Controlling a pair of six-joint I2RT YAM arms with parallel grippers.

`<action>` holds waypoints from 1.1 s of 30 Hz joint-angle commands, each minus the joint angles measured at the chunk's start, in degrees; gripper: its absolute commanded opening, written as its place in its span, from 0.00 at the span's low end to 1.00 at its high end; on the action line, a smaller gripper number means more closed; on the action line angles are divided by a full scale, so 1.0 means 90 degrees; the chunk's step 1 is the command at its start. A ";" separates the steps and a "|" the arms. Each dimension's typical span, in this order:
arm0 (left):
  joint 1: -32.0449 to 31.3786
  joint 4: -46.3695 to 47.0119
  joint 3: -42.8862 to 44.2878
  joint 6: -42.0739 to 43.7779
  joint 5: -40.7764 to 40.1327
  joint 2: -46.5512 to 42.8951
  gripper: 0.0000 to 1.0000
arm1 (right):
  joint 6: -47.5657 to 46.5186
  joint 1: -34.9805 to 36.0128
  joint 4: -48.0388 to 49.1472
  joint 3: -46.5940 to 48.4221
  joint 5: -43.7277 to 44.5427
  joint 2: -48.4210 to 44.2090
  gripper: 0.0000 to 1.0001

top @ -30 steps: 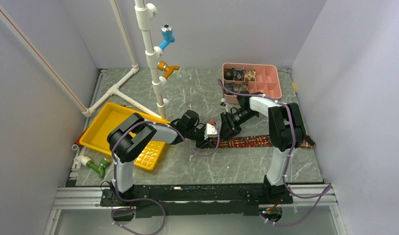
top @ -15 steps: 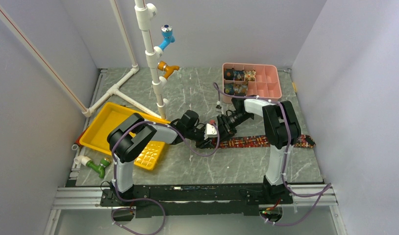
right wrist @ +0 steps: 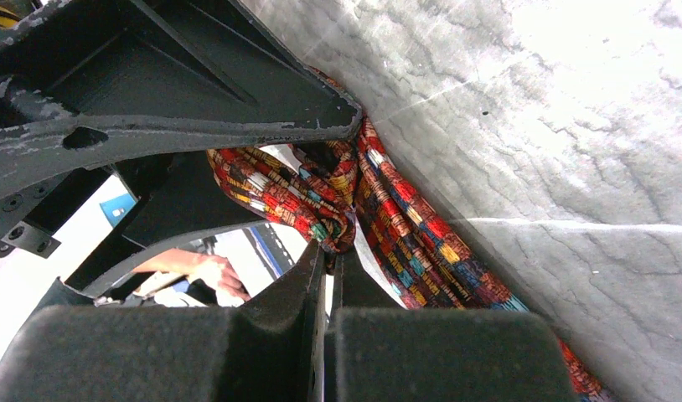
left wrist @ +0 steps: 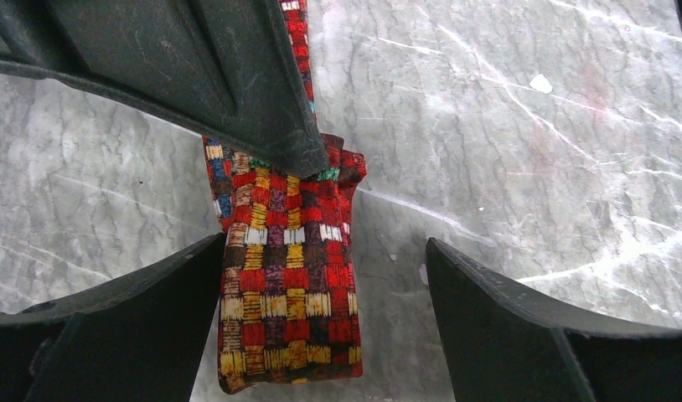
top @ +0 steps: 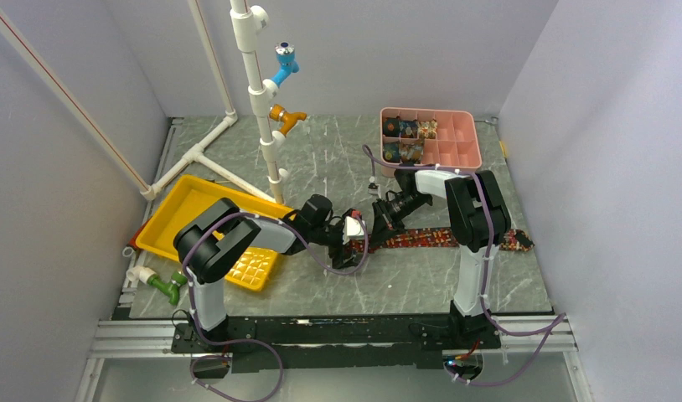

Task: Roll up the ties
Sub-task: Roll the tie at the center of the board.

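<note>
One tie [top: 438,239], red, dark and gold patterned, lies as a flat strip across the table's right half, with its left end folded over. My right gripper [top: 376,224] is shut on that fold; in the right wrist view the gripper [right wrist: 329,249] pinches the bunched fabric [right wrist: 321,209]. My left gripper [top: 348,244] is open just left of it. In the left wrist view its jaws [left wrist: 325,244] stand wide either side of the tie's end [left wrist: 287,285], which lies on the table close to the left finger. Several rolled ties [top: 409,130] sit in the pink divided box [top: 460,134].
A yellow tray [top: 183,213] lies at the left, next to the left arm's elbow. A white pipe stand [top: 258,92] with blue and orange fittings rises at the back middle. A green fitting [top: 168,285] lies near the front left. Walls enclose three sides.
</note>
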 commanded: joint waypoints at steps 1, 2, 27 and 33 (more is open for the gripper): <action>-0.0076 0.0277 0.0033 0.0075 -0.0393 -0.0029 0.94 | -0.0117 0.0041 0.0007 0.0205 0.0032 -0.0158 0.00; -0.0076 0.0411 0.0028 0.0021 -0.0454 -0.0029 0.94 | -0.0117 0.0040 0.0002 0.0214 0.0032 -0.0164 0.00; -0.0158 -0.0418 0.0379 0.0800 0.0288 0.0719 0.34 | -0.0307 0.0042 -0.0605 0.0930 -0.0011 -0.0098 0.00; -0.0123 -0.0986 0.0545 0.0927 0.0379 0.0713 0.41 | -0.0487 0.0052 -0.0569 0.0836 0.0349 0.0160 0.00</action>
